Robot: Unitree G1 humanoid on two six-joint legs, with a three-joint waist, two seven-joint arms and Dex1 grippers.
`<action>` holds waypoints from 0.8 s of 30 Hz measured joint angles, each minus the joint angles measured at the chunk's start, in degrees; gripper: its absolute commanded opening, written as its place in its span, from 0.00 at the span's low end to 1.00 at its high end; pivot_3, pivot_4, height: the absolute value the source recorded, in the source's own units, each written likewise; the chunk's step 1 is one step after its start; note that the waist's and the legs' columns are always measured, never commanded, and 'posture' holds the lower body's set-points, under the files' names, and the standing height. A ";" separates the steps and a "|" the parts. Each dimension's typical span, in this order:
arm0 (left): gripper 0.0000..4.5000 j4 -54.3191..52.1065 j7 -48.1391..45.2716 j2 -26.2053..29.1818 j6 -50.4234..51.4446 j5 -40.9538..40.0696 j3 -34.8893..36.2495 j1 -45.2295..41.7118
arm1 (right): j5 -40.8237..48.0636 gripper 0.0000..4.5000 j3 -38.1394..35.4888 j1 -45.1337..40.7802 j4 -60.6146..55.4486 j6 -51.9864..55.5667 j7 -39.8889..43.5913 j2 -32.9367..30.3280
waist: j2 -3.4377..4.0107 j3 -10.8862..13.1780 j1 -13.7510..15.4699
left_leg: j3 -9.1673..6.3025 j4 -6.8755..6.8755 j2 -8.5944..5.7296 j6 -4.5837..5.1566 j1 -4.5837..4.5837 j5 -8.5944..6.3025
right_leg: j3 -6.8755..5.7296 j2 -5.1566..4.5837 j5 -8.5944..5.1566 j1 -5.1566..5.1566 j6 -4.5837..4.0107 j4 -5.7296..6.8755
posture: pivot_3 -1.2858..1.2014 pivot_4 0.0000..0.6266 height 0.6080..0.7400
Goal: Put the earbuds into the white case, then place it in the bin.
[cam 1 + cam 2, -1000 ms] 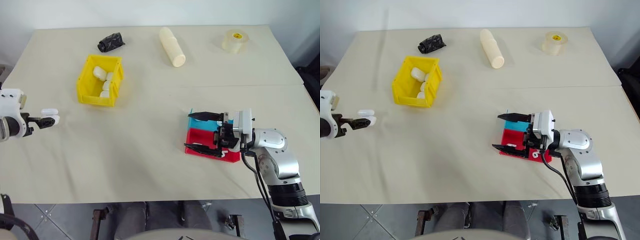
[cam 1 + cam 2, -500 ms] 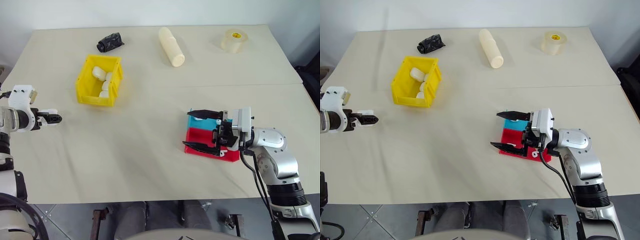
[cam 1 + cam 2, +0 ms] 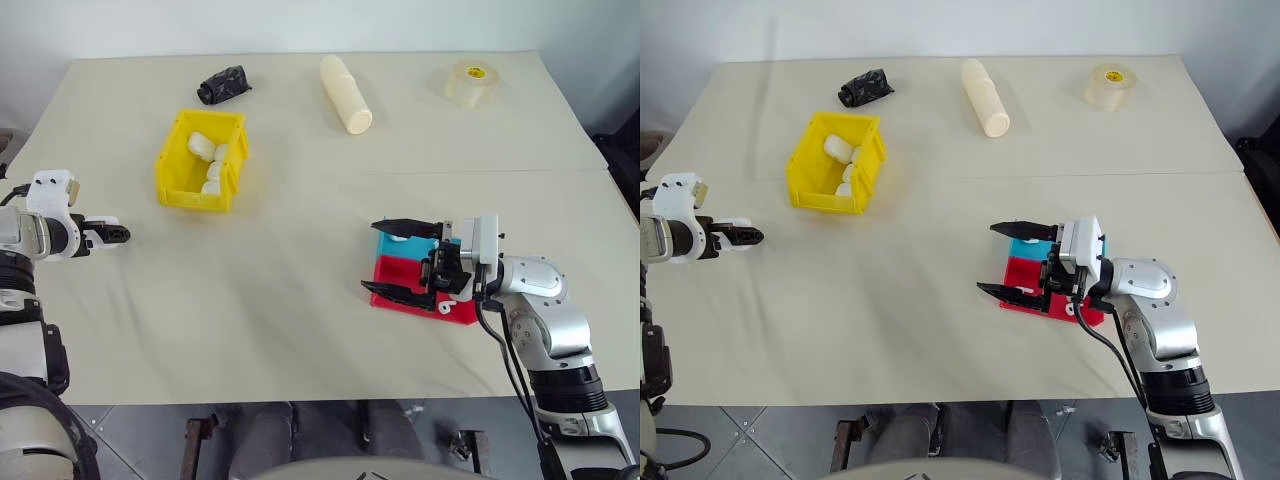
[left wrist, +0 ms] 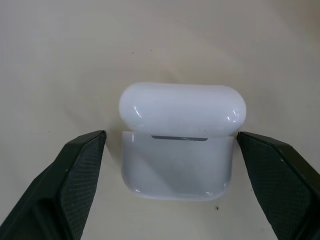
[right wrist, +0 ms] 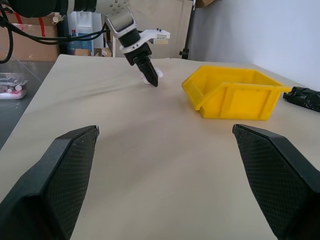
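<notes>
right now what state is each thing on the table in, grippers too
white case: on the table, lid open, not gripped
left gripper: open, one finger either side of the case
right gripper: open, empty, above the red tray
bin: upright, white pieces inside
cream cylinder: lying on its side
tape roll: lying flat

Two black fingers [image 5: 55,180] spread wide over bare beige bench [image 5: 150,165]. Yellow bin [image 5: 235,97] ahead, black crumpled bag [image 5: 305,97] just past it. Left gripper [image 5: 150,77] tipped down onto bench beside the bin, something small and white at its tips.
</notes>
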 measured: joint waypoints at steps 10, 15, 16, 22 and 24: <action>0.63 -0.45 -1.31 0.46 1.99 0.98 -0.06 0.25 | -0.02 1.00 0.00 0.68 -0.36 -0.15 -0.61 0.00 | -0.01 -0.01 -0.37 | 0.30 0.02 0.05 0.00 0.05 0.00 | 0.01 -0.02 0.00 -0.18 0.00 0.26 | 0.52 0.24 1.00; 0.63 -3.49 -2.82 1.69 3.58 0.82 1.20 3.11 | -0.06 1.00 0.03 0.69 -0.36 -0.50 -0.71 0.10 | -0.01 -0.01 -0.79 | 0.33 0.00 0.08 0.00 0.07 0.00 | 0.02 -0.04 0.00 -0.20 0.00 0.28 | 0.52 0.24 1.00; 0.63 -5.00 -3.08 2.12 4.23 0.67 1.63 4.36 | -0.07 1.00 0.07 0.68 -0.37 -0.58 -0.71 0.18 | -0.01 -0.01 -0.98 | 0.33 -0.01 0.11 0.00 0.07 0.00 | 0.02 -0.05 0.00 -0.20 0.00 0.28 | 0.52 0.24 1.00; 0.85 -17.39 -6.05 5.61 12.02 -1.43 3.90 13.54 | -0.26 1.00 0.53 0.70 -0.39 -0.76 -0.66 0.24 | -0.01 -0.01 -1.66 | 0.40 -0.07 0.32 0.01 0.11 -0.01 | 0.13 -0.05 0.00 -0.24 -0.01 0.30 | 0.52 0.24 1.00; 0.99 -21.33 -6.59 6.81 15.02 -2.33 5.35 16.95 | -0.35 1.00 0.73 0.77 -0.37 -0.76 -0.61 0.25 | -0.01 -0.01 -1.55 | 0.41 -0.06 0.32 0.01 0.11 -0.01 | 0.15 -0.06 0.00 -0.25 -0.01 0.32 | 0.52 0.24 1.00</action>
